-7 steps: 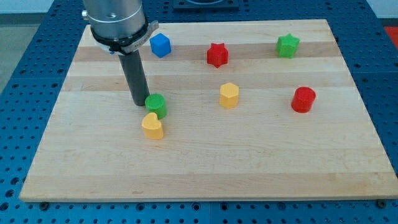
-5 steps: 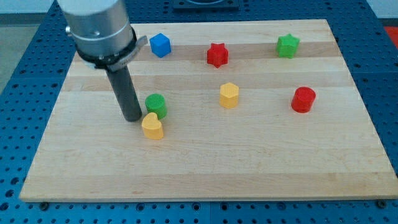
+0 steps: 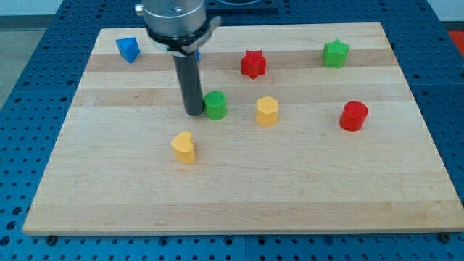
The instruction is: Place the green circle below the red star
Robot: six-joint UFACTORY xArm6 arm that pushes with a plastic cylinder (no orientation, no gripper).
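The green circle [image 3: 215, 105] lies on the wooden board [image 3: 304, 188], left of centre. My tip [image 3: 194, 113] stands right against its left side. The red star [image 3: 253, 64] lies up and to the right of the green circle, near the view's top. The green circle is lower than the star and left of it, not straight under it.
A yellow hexagon-like block [image 3: 267, 111] sits just right of the green circle. A yellow heart [image 3: 183, 147] lies below my tip. A red cylinder [image 3: 354, 116] and a green star [image 3: 336, 53] are at the right. A blue block [image 3: 128, 49] is at the top left; another blue block [image 3: 196, 53] is mostly hidden behind the rod.
My tip has swung from the green circle's left side to the right and up, pushing the green circle up and right toward the yellow hexagon. The yellow heart shifted slightly right.
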